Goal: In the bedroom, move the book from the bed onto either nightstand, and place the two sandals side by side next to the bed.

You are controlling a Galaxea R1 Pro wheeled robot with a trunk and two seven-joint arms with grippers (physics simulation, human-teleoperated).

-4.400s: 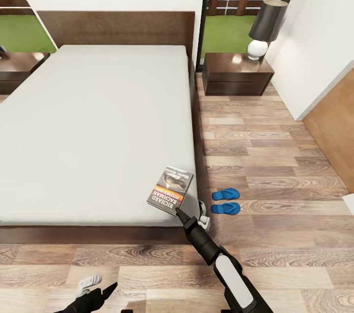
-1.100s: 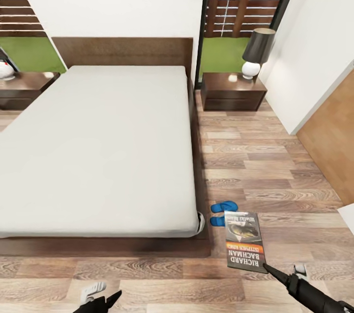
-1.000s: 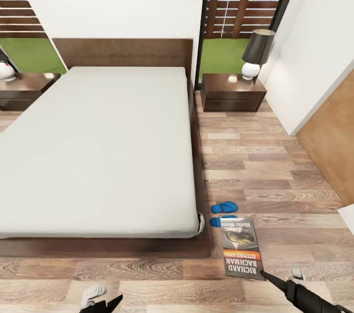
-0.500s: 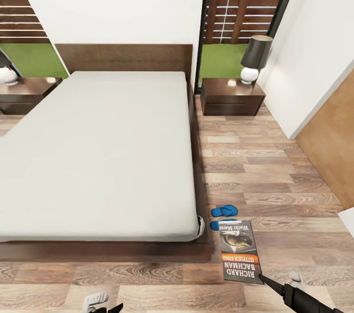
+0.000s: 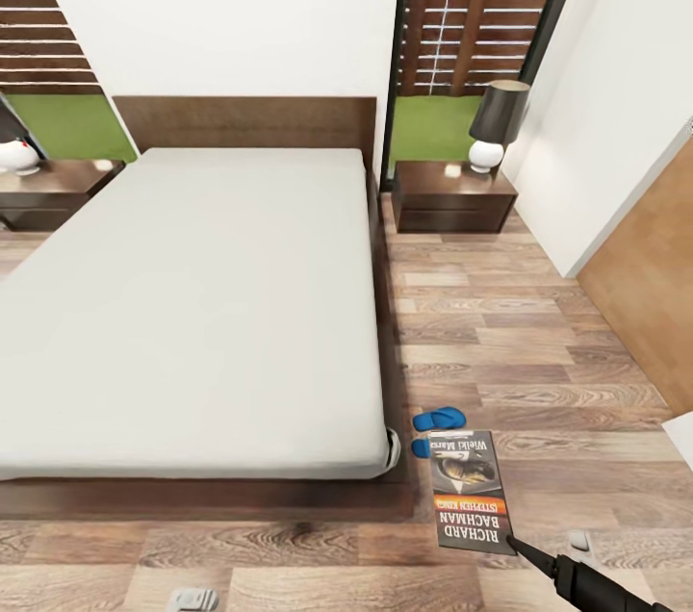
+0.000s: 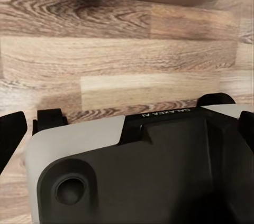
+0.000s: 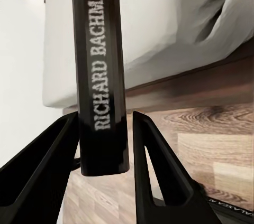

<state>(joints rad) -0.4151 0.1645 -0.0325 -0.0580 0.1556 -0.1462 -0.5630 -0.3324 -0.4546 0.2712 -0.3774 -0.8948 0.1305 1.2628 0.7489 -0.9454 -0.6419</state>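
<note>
Lifted off the bed (image 5: 192, 304), the book (image 5: 469, 492) sits between right fingers (image 7: 58, 171)

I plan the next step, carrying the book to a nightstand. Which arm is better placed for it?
The right. Its gripper already clamps the book, and the nightstand with the lamp lies ahead on that side. The left gripper is low and empty.

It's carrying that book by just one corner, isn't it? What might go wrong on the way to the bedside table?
The right gripper pinches the book only near one end, so the long free part could swing or slip out. The book hangs near the sandals, so a drop might knock them apart. On the nightstand, the lamp takes up one side, leaving less room.
</note>
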